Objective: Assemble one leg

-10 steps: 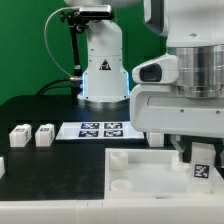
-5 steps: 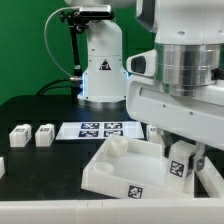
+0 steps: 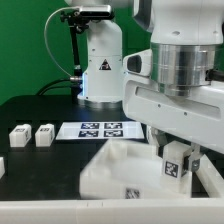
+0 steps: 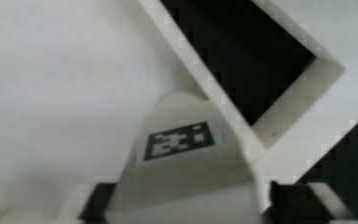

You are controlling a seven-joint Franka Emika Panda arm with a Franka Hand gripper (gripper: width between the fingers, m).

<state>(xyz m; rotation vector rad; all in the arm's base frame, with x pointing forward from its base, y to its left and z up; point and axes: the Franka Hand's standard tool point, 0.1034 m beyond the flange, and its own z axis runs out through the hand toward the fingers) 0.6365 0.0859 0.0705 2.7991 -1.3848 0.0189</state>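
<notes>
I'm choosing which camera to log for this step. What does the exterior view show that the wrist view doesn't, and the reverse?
Only the exterior view shows the two spare small white tagged blocks, the flat white marker board and the black table. Both views show the tips of the gripper flanking the leg's base. Both show the small white tagged leg and the large white square tray-like piece, which is tilted.

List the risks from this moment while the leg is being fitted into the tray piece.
1. The white tray piece sits tilted and blurred, apparently moving, so its corner socket may slip away from the leg.
2. The pincer grips the leg only at its end; side load could twist it.
3. The tray may slide toward the marker board.
</notes>
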